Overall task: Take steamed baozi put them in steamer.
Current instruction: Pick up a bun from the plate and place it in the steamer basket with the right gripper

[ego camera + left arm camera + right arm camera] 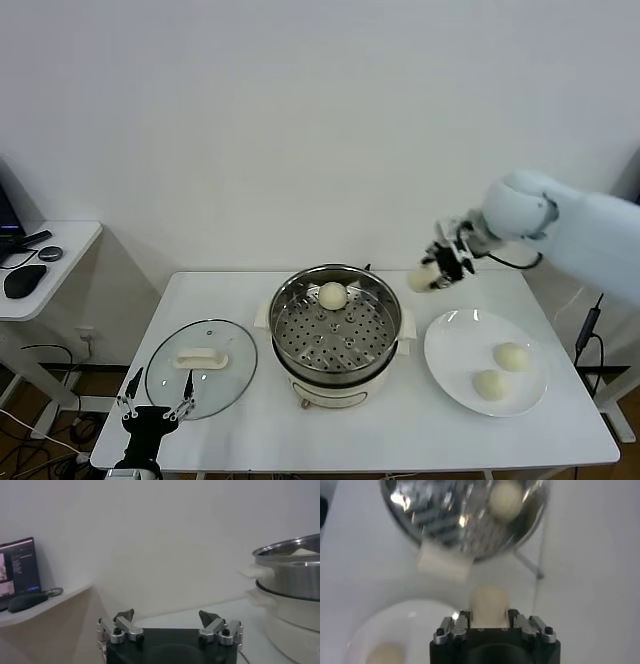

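The steel steamer (pixel 334 325) stands mid-table on its white base, with one baozi (pixel 332 295) on the perforated tray at the far side. My right gripper (pixel 430 277) is shut on a second baozi (pixel 423 279) and holds it in the air between the steamer and the plate; in the right wrist view this baozi (pixel 489 601) sits between the jaws, with the steamer (pixel 465 515) and its baozi (pixel 505 500) beyond. Two more baozi (pixel 511 356) (pixel 490 384) lie on the white plate (pixel 460 340). My left gripper (pixel 155 409) is parked open at the table's front left edge.
The glass lid (pixel 200 367) with a white handle lies flat left of the steamer, just beyond my left gripper. A side table (pixel 45 265) with a mouse stands at far left. The steamer's side (pixel 292 575) shows in the left wrist view.
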